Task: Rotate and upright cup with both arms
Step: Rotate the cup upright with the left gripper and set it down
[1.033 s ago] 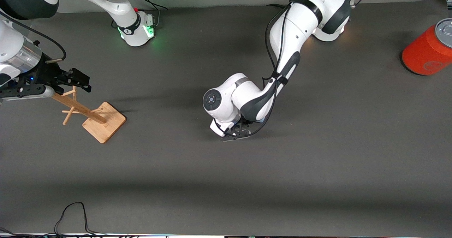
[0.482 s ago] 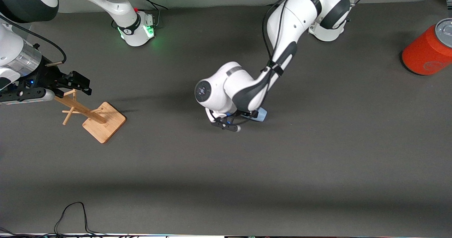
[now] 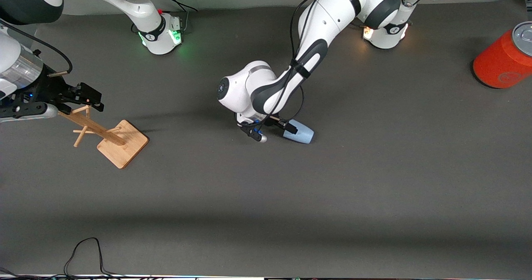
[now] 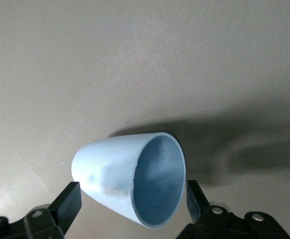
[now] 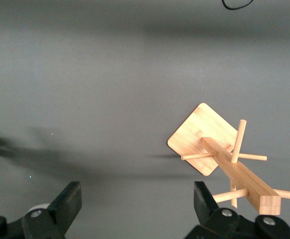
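Note:
The pale-blue cup (image 3: pixel 300 134) lies on its side on the grey table near the middle. Its open mouth faces my left gripper (image 3: pixel 286 128). In the left wrist view the cup (image 4: pixel 110 169) sits between the two spread black fingers (image 4: pixel 69 201), with a gap showing beside one of them. My left gripper (image 4: pixel 132 199) is open around the cup's mouth end, low over the table. My right gripper (image 3: pixel 88 97) is open and empty, up over the top of the wooden rack at the right arm's end. It shows empty in the right wrist view (image 5: pixel 135 204).
A wooden peg rack (image 3: pixel 109 136) on a square bamboo base leans at the right arm's end, also in the right wrist view (image 5: pixel 224 154). A large orange-red can (image 3: pixel 503 59) stands at the left arm's end. Cables (image 3: pixel 83 251) lie at the table's near edge.
My left arm has drawn back toward the robots' bases and turned its wrist, uncovering the cup, which now lies on its side. My right gripper has shifted slightly over the rack.

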You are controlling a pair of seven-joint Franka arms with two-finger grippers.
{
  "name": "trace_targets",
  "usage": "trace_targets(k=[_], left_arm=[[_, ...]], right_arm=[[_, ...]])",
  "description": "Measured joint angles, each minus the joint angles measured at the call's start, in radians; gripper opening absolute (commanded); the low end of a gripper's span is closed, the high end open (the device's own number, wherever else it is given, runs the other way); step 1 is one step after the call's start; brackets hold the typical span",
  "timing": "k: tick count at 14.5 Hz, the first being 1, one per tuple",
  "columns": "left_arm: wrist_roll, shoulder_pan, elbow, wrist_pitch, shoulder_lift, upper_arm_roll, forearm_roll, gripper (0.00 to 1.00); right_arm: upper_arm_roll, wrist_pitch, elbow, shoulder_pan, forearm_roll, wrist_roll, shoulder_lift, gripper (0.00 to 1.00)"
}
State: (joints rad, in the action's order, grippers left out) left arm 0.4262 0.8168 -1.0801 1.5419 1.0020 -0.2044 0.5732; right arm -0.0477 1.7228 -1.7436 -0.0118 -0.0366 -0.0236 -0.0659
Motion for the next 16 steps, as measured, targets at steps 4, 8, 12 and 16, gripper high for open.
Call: trace_targets(k=[4, 8, 12, 16], left_arm=[[-0.085, 0.002, -0.025, 0.001, 0.001, 0.005, 0.045, 0.21], [-0.120, 0.001, -0.022, 0.000, -0.005, 0.015, 0.077, 0.00], [-0.122, -0.004, -0.010, -0.013, -0.016, 0.018, 0.081, 0.00], [-0.115, -0.073, 0.025, -0.060, -0.106, 0.022, 0.030, 0.00]], right_arm=[[0.000, -0.040, 0.020, 0.000, 0.000, 0.000, 0.000, 1.00], [0.003, -0.052, 0.020, 0.005, 0.000, 0.000, 0.000, 1.00], [0.005, -0.052, 0.022, 0.006, 0.000, 0.000, 0.000, 1.00], [0.008, -0.058, 0.034, 0.006, 0.000, 0.000, -0.001, 1.00]])
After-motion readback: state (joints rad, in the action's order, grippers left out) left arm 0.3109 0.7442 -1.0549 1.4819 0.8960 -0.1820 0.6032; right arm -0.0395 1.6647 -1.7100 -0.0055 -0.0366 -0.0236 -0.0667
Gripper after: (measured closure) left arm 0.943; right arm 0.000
